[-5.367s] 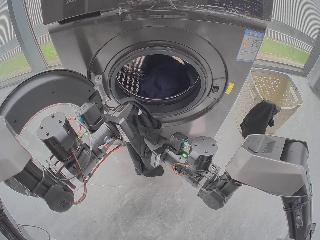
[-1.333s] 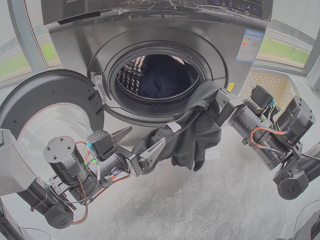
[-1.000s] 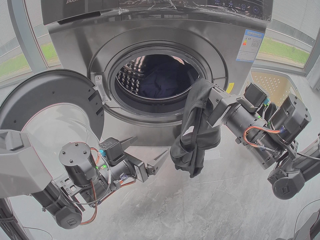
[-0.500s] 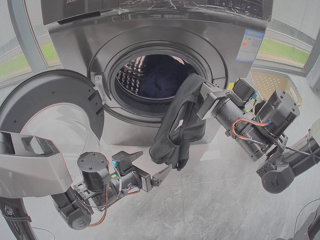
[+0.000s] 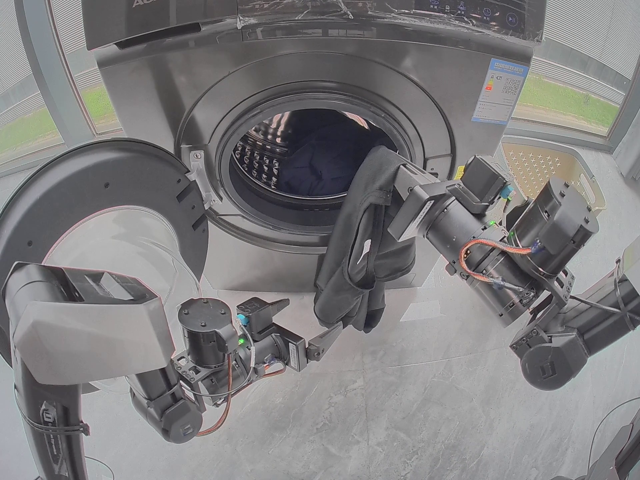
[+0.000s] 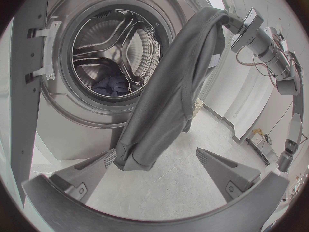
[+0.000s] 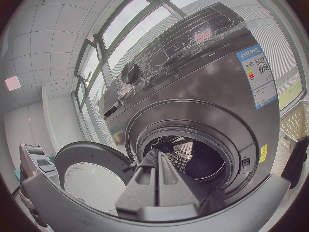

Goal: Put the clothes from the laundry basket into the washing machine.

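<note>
- So, the right gripper (image 5: 398,168) was clamped shut on the top of a dark grey garment (image 5: 360,248), held up at the right edge of the washing machine (image 5: 300,68) opening.
- The garment hung free in front of the opening's lower right rim. It was outside the drum and off the floor.
- The left gripper (image 5: 315,313) sat low in front of the machine, jaws spread wide, holding nothing.
- The garment's hem hung just beside one left finger (image 6: 96,160); contact could not be told.
- The door (image 5: 100,188) stood swung open to the left.
- Dark blue clothes (image 5: 320,161) lay inside the drum.
- The beige laundry basket (image 5: 553,168) stood right of the machine, behind the right arm, with another dark piece (image 7: 297,161) draped over its rim.
</note>
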You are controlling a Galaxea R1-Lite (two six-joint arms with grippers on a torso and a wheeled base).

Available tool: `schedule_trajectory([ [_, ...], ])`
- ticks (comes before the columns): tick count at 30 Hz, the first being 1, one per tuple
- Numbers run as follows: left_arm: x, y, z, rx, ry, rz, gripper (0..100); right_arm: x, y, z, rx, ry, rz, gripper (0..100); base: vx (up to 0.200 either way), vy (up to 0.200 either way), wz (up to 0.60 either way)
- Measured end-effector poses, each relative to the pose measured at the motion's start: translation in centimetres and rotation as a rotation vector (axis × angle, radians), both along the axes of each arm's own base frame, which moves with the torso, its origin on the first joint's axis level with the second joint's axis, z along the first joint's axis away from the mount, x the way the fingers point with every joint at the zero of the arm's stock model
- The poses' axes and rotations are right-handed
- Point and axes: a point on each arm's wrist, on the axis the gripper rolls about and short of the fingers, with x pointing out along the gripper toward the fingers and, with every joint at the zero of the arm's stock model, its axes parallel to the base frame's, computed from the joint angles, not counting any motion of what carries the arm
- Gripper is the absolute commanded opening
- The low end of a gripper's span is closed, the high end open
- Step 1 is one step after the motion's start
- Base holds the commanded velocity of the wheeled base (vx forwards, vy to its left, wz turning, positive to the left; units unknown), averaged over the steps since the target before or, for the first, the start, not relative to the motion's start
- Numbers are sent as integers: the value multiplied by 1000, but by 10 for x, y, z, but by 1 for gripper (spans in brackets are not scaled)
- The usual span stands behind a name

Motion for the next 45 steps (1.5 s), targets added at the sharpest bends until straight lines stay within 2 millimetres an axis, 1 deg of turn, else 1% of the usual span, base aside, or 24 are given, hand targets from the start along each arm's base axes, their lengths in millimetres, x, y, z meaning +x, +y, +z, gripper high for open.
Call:
schedule_trajectory([
  [12,31,-17,-19,-18,-33,2,100,-1,1,-1,-2,2,4,0,0,0,0],
  [18,53,-21,-26,-23,-78,28,100,-1,2,-1,-2,3,6,0,0,0,0],
  [19,56,-21,-27,-22,-86,34,0,-1,2,-1,-2,2,8,0,0,0,0],
  [26,74,-21,-32,-37,-116,59,0,-4,5,-1,-1,1,20,0,0,0,0],
  [34,80,-22,-28,-52,-137,67,0,-5,4,-2,0,5,20,0,0,0,0],
  [38,77,-16,-15,-61,-152,80,0,-5,2,-5,-2,13,16,0,0,0,0],
  [41,69,-10,0,-67,-162,87,0,-5,0,-7,-8,23,12,0,0,0,0],
  [45,50,3,19,-63,-157,94,0,-6,-3,-13,-17,43,11,0,0,0,0],
])
